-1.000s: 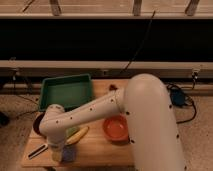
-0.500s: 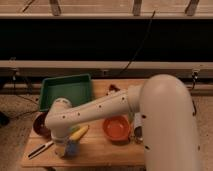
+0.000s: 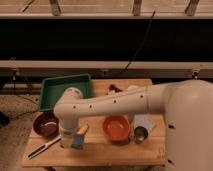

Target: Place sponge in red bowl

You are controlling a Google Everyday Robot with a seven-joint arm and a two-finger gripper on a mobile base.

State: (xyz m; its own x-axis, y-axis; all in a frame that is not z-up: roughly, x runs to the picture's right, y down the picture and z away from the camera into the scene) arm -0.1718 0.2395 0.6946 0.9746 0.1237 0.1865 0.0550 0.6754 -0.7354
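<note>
The blue-grey sponge point(image 3: 78, 141) is at the front left of the wooden table, right against the lower end of my gripper point(image 3: 70, 140). It is held above the table. The gripper points down from the white arm, which reaches in from the right. The orange-red bowl point(image 3: 116, 127) stands on the table to the right of the gripper, about a hand's width from the sponge, and looks empty.
A dark maroon bowl point(image 3: 45, 124) stands left of the gripper. A green tray point(image 3: 56, 89) lies behind it. A yellow object point(image 3: 83, 130) is beside the sponge, a brush point(image 3: 42, 148) at the front left, and a metal cup point(image 3: 140, 134) and folded cloth point(image 3: 145, 121) right of the red bowl.
The arm's body has shifted right, uncovering the folded cloth. The gripper with the sponge in it has moved up and slightly right over the table's front left.
</note>
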